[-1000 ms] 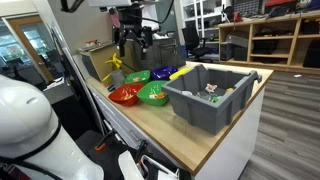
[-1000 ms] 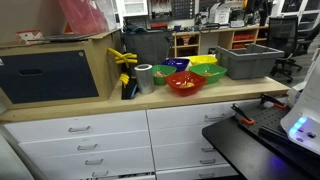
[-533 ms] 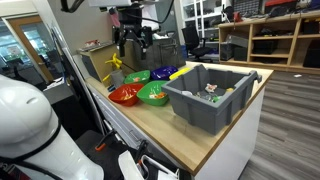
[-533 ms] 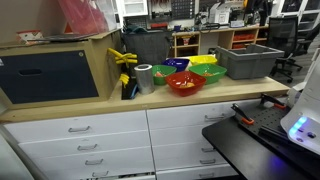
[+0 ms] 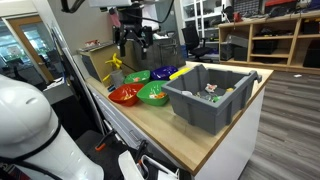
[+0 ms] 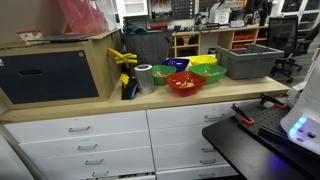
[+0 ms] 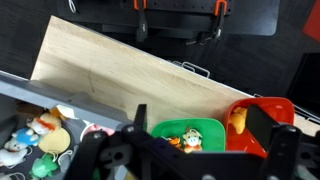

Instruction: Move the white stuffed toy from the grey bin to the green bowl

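The grey bin (image 5: pixel 205 108) stands on the wooden counter, also seen in an exterior view (image 6: pixel 248 62) and at the lower left of the wrist view (image 7: pixel 30 100). A small whitish toy (image 5: pixel 212 90) lies inside it among several small toys. A green bowl (image 5: pixel 153 95) sits next to the bin. In the wrist view it (image 7: pixel 205 128) holds a small orange and white toy. My gripper (image 5: pixel 132 42) hangs open and empty high above the bowls. Its fingers (image 7: pixel 197 120) frame the green bowl in the wrist view.
A red bowl (image 5: pixel 124 96), a second green bowl (image 5: pixel 137 76), a yellow bowl (image 5: pixel 165 73) and a blue bowl (image 5: pixel 181 72) cluster by the bin. The red bowl (image 7: pixel 265 112) holds a yellow item. A metal can (image 6: pixel 144 78) and yellow clamps (image 6: pixel 125 60) stand nearby.
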Controlling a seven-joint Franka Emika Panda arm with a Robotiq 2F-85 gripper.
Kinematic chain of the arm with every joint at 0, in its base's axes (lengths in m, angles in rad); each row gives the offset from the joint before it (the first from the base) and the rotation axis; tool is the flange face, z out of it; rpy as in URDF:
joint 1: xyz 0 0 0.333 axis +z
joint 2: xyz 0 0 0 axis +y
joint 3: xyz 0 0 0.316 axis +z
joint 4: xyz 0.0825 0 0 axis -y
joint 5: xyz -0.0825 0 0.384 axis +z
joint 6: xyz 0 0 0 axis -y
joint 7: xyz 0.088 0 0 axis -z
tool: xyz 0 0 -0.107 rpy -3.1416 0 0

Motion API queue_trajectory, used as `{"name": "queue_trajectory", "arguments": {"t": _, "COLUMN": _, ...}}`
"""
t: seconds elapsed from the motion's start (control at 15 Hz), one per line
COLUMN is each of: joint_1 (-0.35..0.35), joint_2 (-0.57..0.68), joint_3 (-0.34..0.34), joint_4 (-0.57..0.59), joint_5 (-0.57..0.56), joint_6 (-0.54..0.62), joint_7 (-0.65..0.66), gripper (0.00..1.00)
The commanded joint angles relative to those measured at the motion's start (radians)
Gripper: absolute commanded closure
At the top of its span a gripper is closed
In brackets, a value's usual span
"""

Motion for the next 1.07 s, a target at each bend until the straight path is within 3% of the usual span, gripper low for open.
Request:
{"name": "queue_trajectory", "arguments": {"t": 0.0, "joint_1": -0.015, "joint_2": 0.066, "joint_3": 0.022, "joint_4": 0.029, "joint_5": 0.034, "joint_6": 0.091, "joint_7": 0.019, "gripper": 0.00}}
{"name": "queue_trajectory", "arguments": {"t": 0.67, "joint_1": -0.024, "joint_2": 0.458, "joint_3": 0.034, "joint_4": 0.199, "joint_5": 0.119, "joint_6": 0.502, "joint_7": 0.080, "gripper": 0.00}}
{"name": "queue_trajectory", "arguments": {"t": 1.0, "joint_1": -0.075, "joint_2": 0.648, "joint_3": 0.042, "joint_4": 0.331, "joint_5": 0.120, "joint_6": 0.622, "joint_7": 0.137, "gripper": 0.00}}
